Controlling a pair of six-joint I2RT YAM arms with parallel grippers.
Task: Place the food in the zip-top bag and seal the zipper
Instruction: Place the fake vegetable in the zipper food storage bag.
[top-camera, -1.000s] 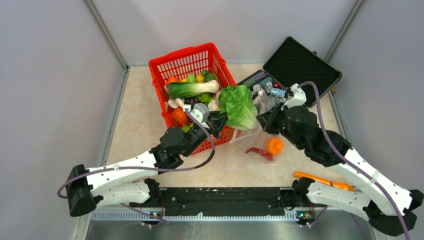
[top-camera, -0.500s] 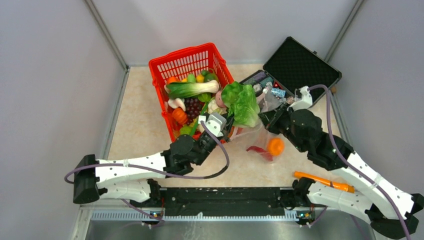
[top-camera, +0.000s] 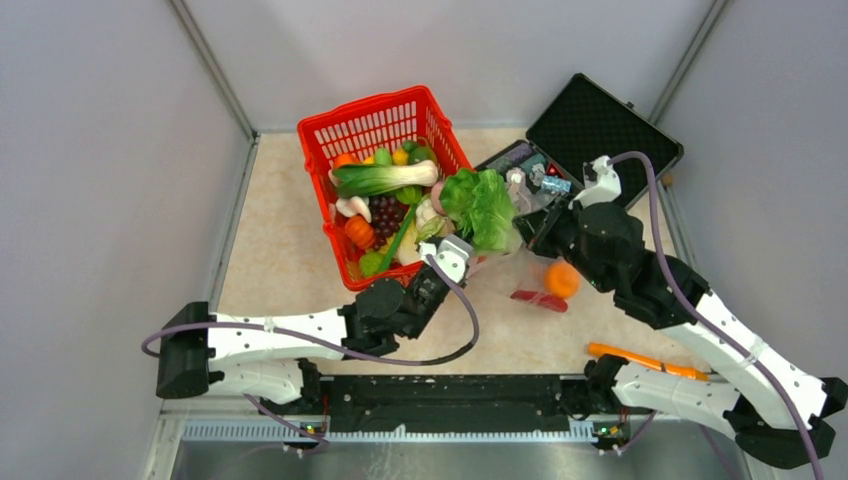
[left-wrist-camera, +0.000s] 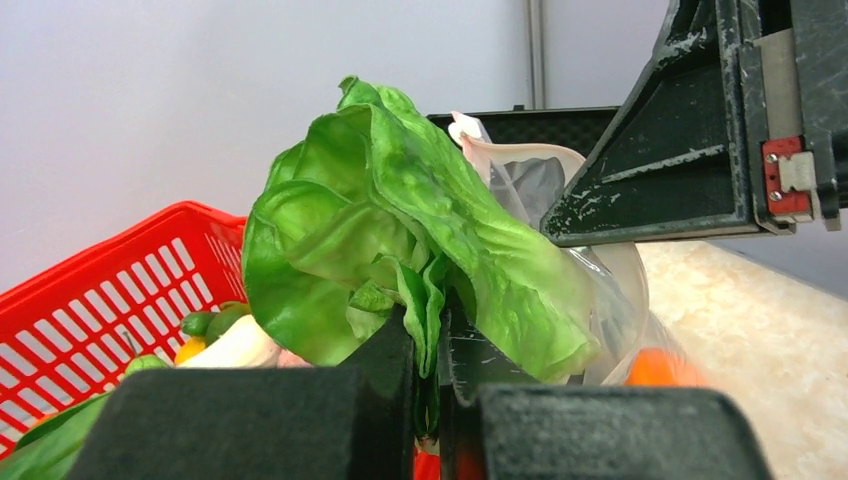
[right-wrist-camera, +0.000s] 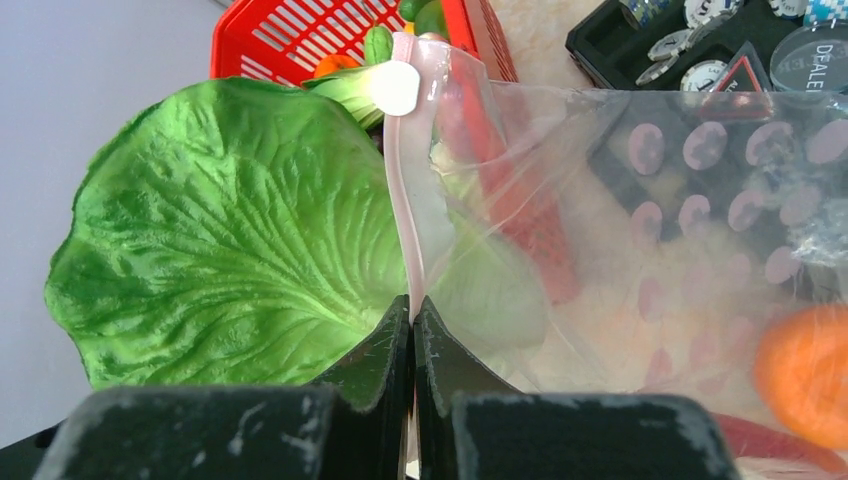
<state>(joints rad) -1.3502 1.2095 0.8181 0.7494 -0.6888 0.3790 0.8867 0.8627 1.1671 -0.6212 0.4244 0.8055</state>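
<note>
Lettuce at the bag's mouth: the left gripper (left-wrist-camera: 430, 342), its fingers pinched tight on the stem of the green leafy plastic toy lettuce (left-wrist-camera: 400, 235), held the leaf upright against the opening of the clear, soft zip-top bag (right-wrist-camera: 660, 220), which lay right of the tabletop's centre. The right gripper (right-wrist-camera: 413, 335) was clamped on the bag's pale pink zipper strip (right-wrist-camera: 402, 190), lifting that edge so the mouth gaped.

Over the past second the left gripper had mainly turned in place by the near right corner of the red plastic lattice basket (top-camera: 365, 108). The lettuce itself barely shifted, but the leaf had turned to face the bag. The right arm had lifted the bag a little, and the orange toy round (top-camera: 562, 279) and red toy chili (top-camera: 538, 298) already inside had slid with it.

Whether the leaf's rim had crossed the zipper could not be told: the right wrist view showed green on both sides of the strip, some of it through the film.

Two pieces appeared bagged and the lettuce was on the threshold. The basket near the far edge was full of other toy produce, so sealing looked a long way off. The open black case (top-camera: 600, 125) lay at the far right corner.
</note>
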